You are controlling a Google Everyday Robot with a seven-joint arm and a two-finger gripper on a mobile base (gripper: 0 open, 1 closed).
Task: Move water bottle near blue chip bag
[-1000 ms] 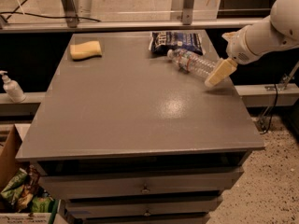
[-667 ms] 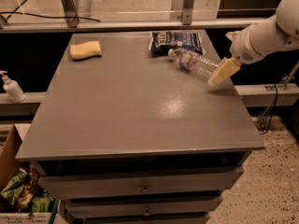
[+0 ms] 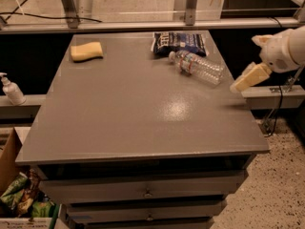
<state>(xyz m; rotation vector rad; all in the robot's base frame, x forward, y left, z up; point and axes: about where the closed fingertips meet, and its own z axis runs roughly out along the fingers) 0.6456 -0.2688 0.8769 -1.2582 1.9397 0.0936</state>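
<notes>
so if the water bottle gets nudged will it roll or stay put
The water bottle lies on its side on the flat table, so a sideways push would probably roll it. Its clear ribbed plastic suggests it is light and squashy. The gripper hangs by the table's right edge, apart from the bottle.

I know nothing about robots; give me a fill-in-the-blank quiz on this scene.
The bottle lies on its ____.
Its cap points toward the ____ chip bag.
The sponge is ____.
The end effector, just beyond the table edge, is nearest the ____.
Missing: side; blue; yellow; bottle.
</notes>
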